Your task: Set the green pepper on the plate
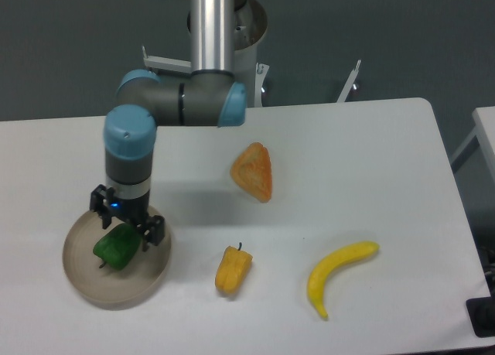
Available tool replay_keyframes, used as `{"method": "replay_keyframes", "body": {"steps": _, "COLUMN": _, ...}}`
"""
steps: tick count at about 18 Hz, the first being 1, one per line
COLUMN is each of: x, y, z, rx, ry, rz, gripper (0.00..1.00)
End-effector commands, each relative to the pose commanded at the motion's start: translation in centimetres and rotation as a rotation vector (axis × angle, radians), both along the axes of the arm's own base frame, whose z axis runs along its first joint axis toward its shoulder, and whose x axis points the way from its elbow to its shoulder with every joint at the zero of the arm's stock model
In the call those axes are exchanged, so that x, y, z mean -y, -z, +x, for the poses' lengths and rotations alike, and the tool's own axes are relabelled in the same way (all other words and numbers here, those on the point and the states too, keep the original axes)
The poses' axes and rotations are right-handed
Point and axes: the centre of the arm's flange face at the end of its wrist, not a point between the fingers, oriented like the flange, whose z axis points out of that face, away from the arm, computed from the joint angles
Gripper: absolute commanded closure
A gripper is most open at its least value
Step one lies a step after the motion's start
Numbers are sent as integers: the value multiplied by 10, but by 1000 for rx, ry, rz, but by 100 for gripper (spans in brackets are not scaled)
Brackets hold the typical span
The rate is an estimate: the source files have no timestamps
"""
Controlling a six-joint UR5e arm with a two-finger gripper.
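One green pepper (116,247) lies inside the plate (82,279), at about its middle, stem pointing down toward me. My gripper (127,225) hangs just above the pepper's upper right side with its fingers spread apart; I read it as released, gripping nothing. Further right on the table (371,162) sit a yellow pepper (232,269), an orange wedge (254,172) and a banana (338,274).
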Motion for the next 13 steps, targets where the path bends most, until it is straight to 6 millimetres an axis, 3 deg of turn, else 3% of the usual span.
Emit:
{"method": "replay_keyframes", "body": {"steps": 3, "x": 14, "y": -17, "z": -54, "rx": -34, "ry": -20, "rz": 26, "gripper": 0}}
{"method": "replay_keyframes", "body": {"steps": 7, "x": 31, "y": -23, "z": -117, "rx": -86, "ry": 2, "rz": 39, "gripper": 0}}
{"method": "replay_keyframes", "body": {"steps": 10, "x": 38, "y": -24, "z": -150, "rx": -159, "ry": 126, "rz": 50, "gripper": 0}}
{"method": "replay_keyframes", "body": {"steps": 13, "x": 62, "y": -25, "z": -208, "rx": -242, "ry": 206, "rz": 35, "gripper": 0}}
